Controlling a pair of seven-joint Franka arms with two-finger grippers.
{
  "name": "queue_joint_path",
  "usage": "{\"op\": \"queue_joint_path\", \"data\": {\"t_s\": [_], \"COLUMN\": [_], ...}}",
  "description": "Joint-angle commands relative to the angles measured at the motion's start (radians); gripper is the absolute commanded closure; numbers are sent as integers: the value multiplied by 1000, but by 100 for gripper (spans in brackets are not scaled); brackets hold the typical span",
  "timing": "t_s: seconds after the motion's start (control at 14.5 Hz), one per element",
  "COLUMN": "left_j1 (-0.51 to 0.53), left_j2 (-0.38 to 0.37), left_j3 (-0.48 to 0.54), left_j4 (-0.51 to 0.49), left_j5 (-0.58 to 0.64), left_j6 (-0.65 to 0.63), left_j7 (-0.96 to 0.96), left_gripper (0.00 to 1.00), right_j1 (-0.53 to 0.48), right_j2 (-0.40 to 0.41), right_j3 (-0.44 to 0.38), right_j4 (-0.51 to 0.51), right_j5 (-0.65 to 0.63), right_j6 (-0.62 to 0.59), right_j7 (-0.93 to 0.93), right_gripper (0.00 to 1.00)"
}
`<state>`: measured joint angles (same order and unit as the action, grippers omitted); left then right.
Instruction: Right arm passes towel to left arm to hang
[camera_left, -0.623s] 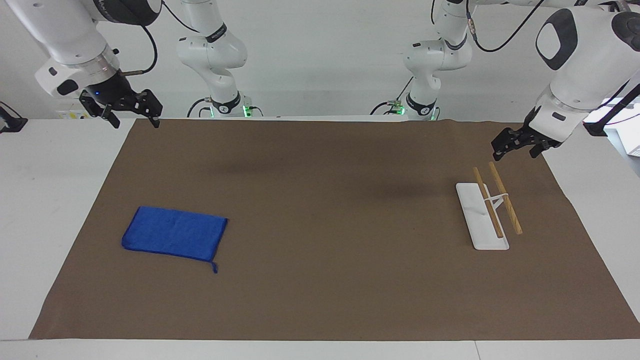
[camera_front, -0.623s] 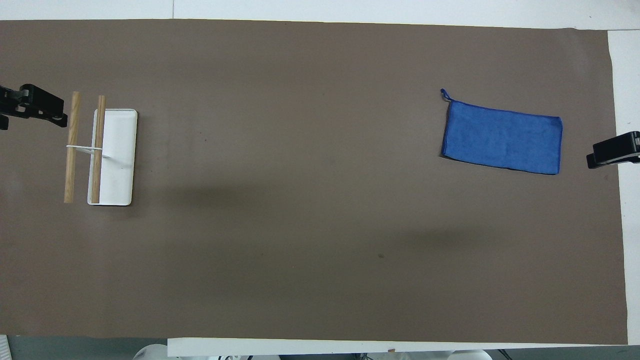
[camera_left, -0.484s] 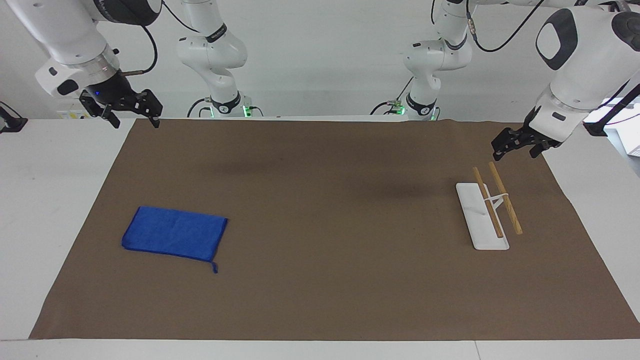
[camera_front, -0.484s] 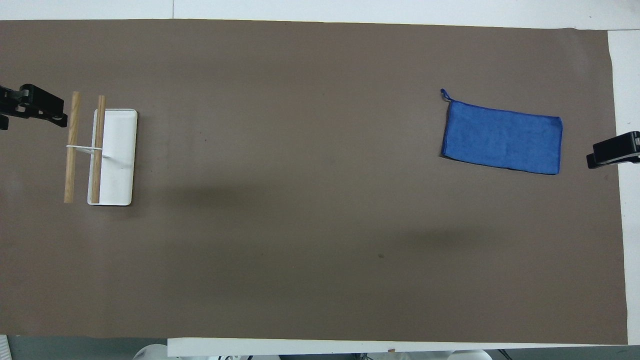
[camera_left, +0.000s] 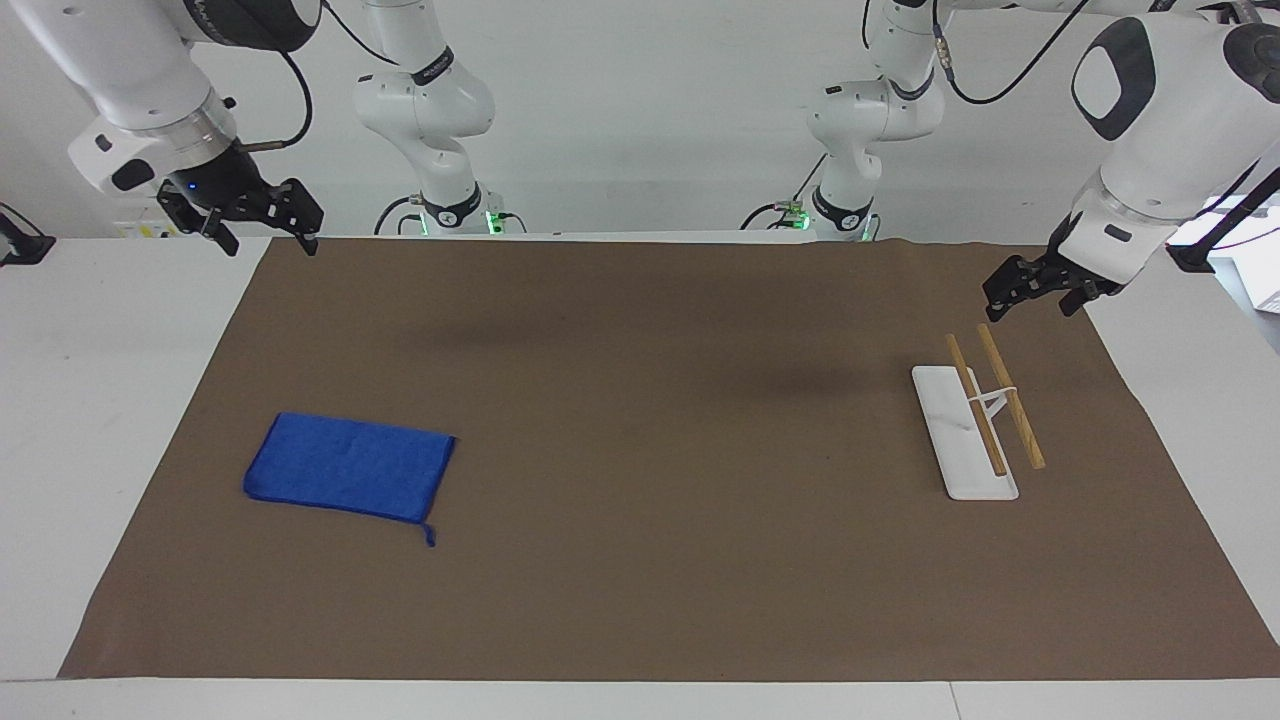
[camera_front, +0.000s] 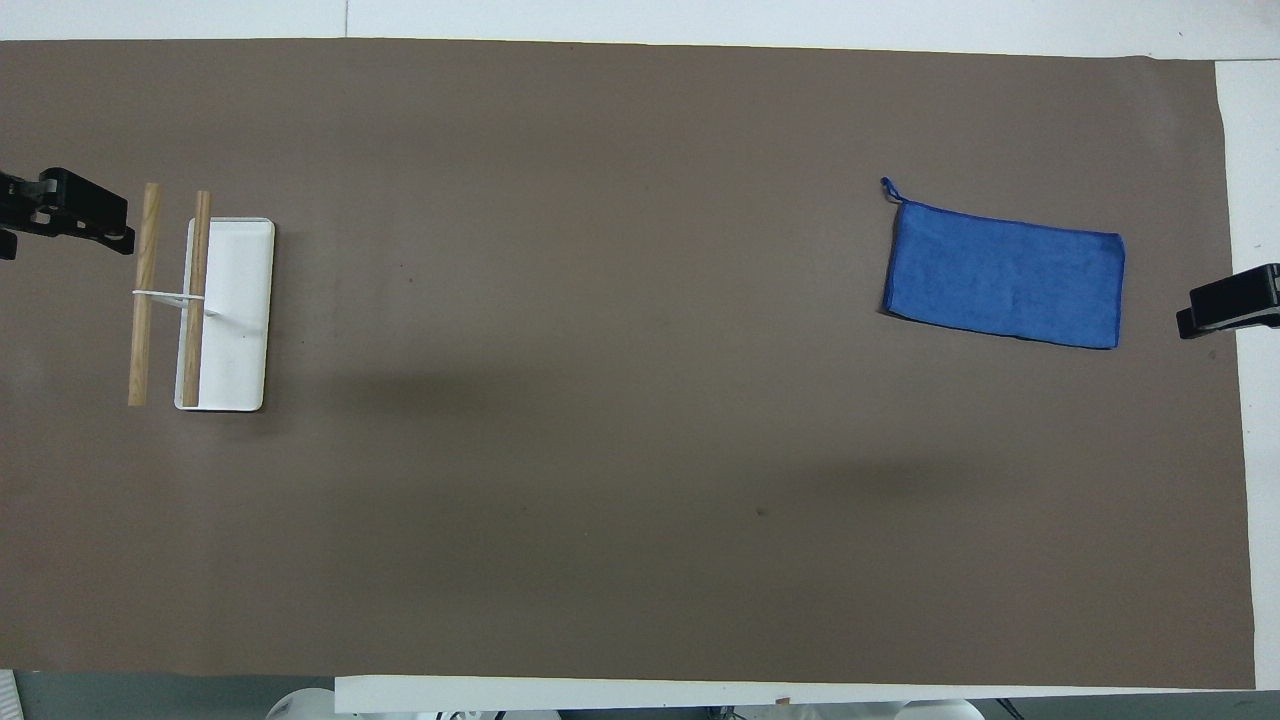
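The right gripper (camera_left: 268, 235) hangs with its fingers spread apart and empty, up over the mat's (camera_left: 640, 450) corner at the right arm's end, wrist bent downward. The left gripper (camera_left: 1003, 298) is tipped down over the rack (camera_left: 975, 425), well above the near ends of its two wooden rails; its jaws stand wide open. The towel (camera_left: 350, 467) lies flat on the mat, well apart from both. Nothing has visibly shifted since a moment ago.
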<state>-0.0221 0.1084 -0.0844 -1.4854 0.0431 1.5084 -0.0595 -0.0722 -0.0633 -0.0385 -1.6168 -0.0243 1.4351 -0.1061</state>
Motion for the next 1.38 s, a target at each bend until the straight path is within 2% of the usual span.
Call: {"op": "queue_joint_path", "data": {"t_s": [0.0,0.07,0.21,0.48,0.76,0.83,0.97,1.11,1.31], "left_j1": [-7,-7,-7,-7,-7,-7,-7,-7,-7], "left_j2": [-22,-22,-22,-22,-22,-22,-22,-22,-22], "left_j3": [5,5,5,5,5,5,5,5,5], "left_j4": [-24,-24,-24,-24,-24,-24,-24,-24,-24], "left_j5": [15,15,15,15,15,15,15,15,15], "left_j6": [16,16,16,16,16,16,16,16,16], "left_j7": [12,12,12,12,12,12,12,12,12], "left_gripper": [0,0,0,0,0,0,0,0,0], "right_j1": [-12,-11,-1,-3,-20,-24,-21,-44,-54], "right_j2": [-12,-12,-9,97,172,186,233,299,326], "right_j3": [0,0,2,3,2,3,3,3,3], "right_j4": [3,-1,-47,-127,-369,-415,-443,-446,-448], "right_j5": [-2,-2,-12,-8,4,4,4,4,4], "right_j6": [-33,-19,115,319,701,766,824,855,881], "right_j7": [-26,-29,-18,-3,-1,-1,0,-4,-1], "right_gripper": [0,0,0,0,0,0,1,8,16]}}
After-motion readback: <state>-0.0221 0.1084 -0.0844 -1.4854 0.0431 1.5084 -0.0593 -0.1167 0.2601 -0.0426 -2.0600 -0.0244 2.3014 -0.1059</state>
